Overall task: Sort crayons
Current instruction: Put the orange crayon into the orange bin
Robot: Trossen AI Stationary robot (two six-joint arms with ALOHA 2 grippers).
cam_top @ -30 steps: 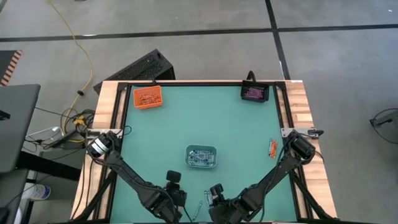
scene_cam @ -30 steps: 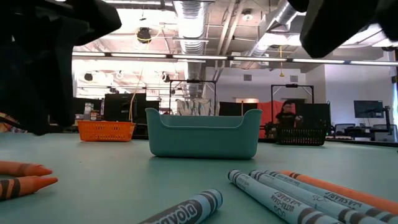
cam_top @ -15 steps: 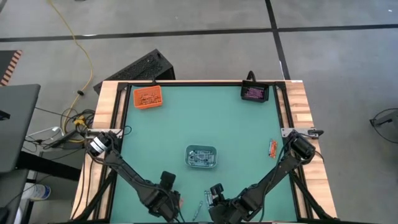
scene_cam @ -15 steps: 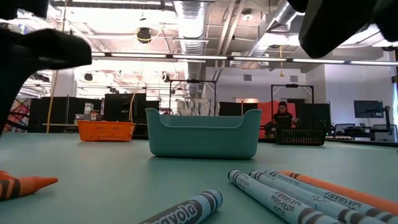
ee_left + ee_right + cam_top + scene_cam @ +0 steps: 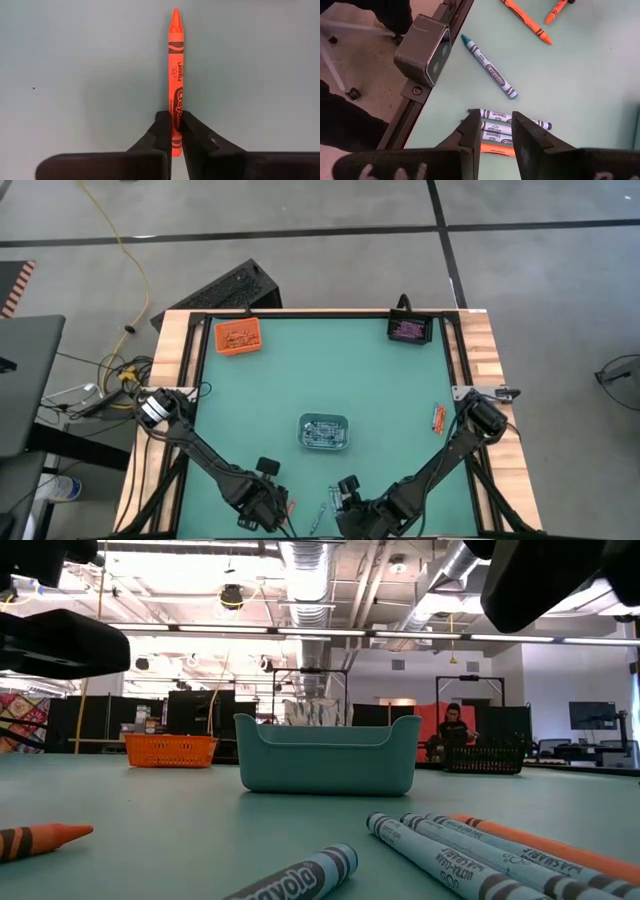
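At the table's near left, the left gripper (image 5: 175, 137) is shut above a thin orange-red wax crayon (image 5: 176, 70), whose long axis runs straight out ahead of the fingers. Rightward, the right gripper (image 5: 495, 131) hovers half-spread over loose grey-blue paper-wrapped crayons (image 5: 490, 73) near the table edge.

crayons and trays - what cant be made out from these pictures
- Left gripper shut above the orange crayon: its rear part is partly hidden by the fingers.
- Crayons under the right gripper: partly covered by its fingers.
- Contents of the teal tray: wall hides them in the low view; too small in the high view.
- Orange tray and black tray: contents too small in the high view.
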